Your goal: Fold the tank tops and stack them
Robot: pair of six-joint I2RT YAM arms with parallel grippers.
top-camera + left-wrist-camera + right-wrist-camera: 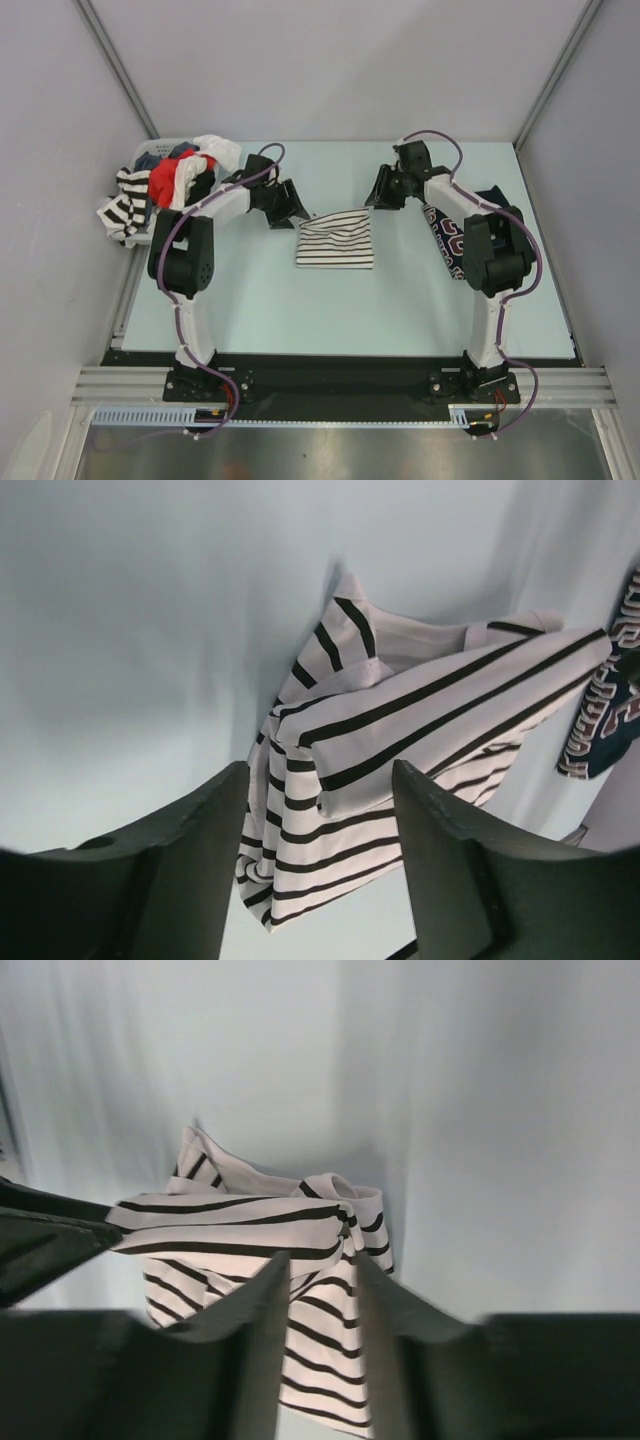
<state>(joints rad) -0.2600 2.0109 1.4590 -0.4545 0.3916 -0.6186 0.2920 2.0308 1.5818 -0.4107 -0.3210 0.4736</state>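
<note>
Enclosure, overhead view.
Pale blue-green table [400, 300] boxed by plain grey wall panels [330, 60] with aluminium corner posts [118, 65]. Black strip [340, 362] and aluminium rail [340, 385] along the near edge, brushed steel sheet [330, 455] below. Light even, diffuse.

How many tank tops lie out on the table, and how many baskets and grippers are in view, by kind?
Tank tops on the table: 2, the white striped tank top and the navy jersey
Baskets holding a heap of clothes: 1, the basket
Grippers: 2, the left gripper and the right gripper
Total: 5
</note>
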